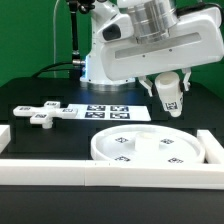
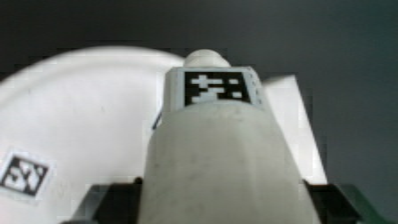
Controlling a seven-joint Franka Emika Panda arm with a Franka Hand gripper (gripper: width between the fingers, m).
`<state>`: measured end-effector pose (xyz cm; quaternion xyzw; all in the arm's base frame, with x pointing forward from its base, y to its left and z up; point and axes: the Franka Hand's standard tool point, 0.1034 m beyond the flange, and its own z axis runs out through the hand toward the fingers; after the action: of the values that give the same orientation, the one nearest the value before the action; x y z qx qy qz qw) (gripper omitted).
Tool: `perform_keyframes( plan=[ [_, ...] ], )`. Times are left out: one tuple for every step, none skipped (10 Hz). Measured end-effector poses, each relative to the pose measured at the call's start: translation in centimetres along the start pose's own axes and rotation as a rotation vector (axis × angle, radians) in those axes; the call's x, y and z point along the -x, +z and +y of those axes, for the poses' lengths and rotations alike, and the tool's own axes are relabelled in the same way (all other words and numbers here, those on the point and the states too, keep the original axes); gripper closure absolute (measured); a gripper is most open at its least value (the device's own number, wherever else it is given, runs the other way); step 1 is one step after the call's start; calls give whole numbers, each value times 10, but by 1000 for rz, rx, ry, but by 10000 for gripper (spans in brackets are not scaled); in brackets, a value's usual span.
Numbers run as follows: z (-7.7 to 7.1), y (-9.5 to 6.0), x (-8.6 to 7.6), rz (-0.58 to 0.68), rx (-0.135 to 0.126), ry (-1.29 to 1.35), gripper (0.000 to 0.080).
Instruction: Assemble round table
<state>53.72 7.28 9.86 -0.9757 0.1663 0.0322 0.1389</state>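
The large white rimmed disc [image 1: 146, 149] lies flat on the black table at the front right, with small square tags on its face. My gripper [image 1: 169, 99] hangs above the disc's far edge, shut on the short white tagged cylinder leg [image 1: 170, 97], which points down. In the wrist view the leg [image 2: 217, 140] fills the middle, gripped between the dark fingers [image 2: 111, 200], with the disc [image 2: 80, 110] behind it. The white cross-shaped foot [image 1: 46, 113] lies on the table at the exterior view's left.
The marker board [image 1: 115, 111] lies flat behind the disc. Long white border walls run along the front [image 1: 110, 173], the right side [image 1: 211, 147] and the front left. The arm's white base [image 1: 112, 60] stands at the back.
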Motion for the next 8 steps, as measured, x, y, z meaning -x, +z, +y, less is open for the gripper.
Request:
perform_keyframes(
  plan=[
    [3,1,-4,84,25,-61,390],
    [4,-5,-11,174,38,-106,390],
    [4,-13,-19,244,46,-135,390],
    [2,-22,-27,335,51,-160,390],
    [-2,-27,-30,394,53,-177,390],
    [0,-23,-28,398,56,-174,390],
    [1,-22,-28,396,56,-173,390],
    [1,-22,-28,396,56,-173,390]
  ],
)
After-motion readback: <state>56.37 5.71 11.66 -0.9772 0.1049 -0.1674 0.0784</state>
